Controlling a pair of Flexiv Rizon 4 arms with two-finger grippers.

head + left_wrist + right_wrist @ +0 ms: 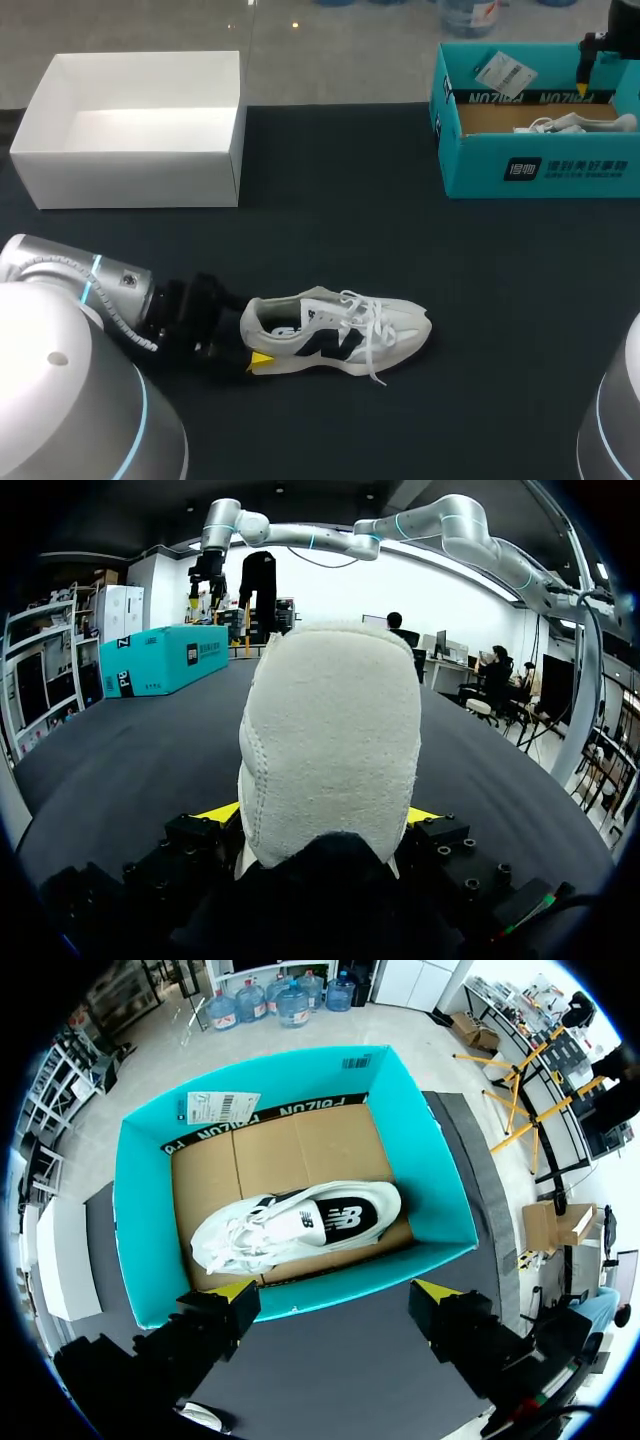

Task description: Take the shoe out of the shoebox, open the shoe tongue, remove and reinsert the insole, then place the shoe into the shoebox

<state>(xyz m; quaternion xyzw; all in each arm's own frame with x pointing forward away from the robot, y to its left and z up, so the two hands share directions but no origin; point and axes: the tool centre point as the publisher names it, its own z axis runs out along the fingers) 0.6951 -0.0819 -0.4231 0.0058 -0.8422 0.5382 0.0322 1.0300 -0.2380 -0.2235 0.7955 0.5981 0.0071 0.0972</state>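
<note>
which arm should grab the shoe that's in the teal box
Right arm. Its open jaws hang straight above the boxed shoe in the teal box. The left arm is across the table, jaws closed on the heel of the other shoe.

A big white cardboard box (130, 180) with square sides stands with its open top facing up on the far left part of the flat black table (330, 235), close to the table's back edge.
</note>
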